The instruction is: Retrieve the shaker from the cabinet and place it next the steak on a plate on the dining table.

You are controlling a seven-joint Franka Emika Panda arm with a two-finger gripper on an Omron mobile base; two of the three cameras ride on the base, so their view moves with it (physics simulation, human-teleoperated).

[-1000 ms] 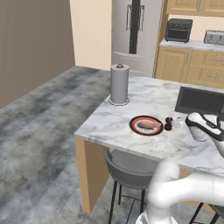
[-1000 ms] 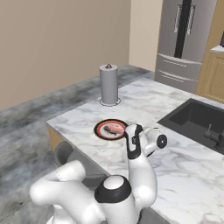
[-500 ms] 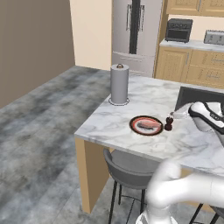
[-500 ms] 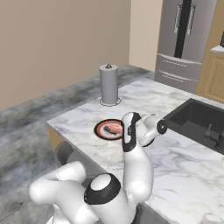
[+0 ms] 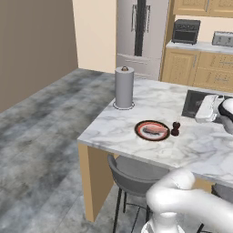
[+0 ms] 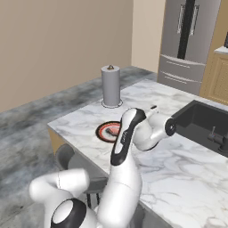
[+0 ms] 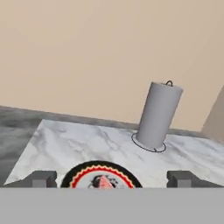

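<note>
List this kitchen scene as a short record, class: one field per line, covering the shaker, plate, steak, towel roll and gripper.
shaker: upright on the table, just beside the plate, free of the gripper
plate: flat on the table, red rim
steak: lying on the plate
towel roll: upright, behind the plate
gripper: open, holding nothing, looking over the plate
sink: set in the table, beyond the arm
</note>
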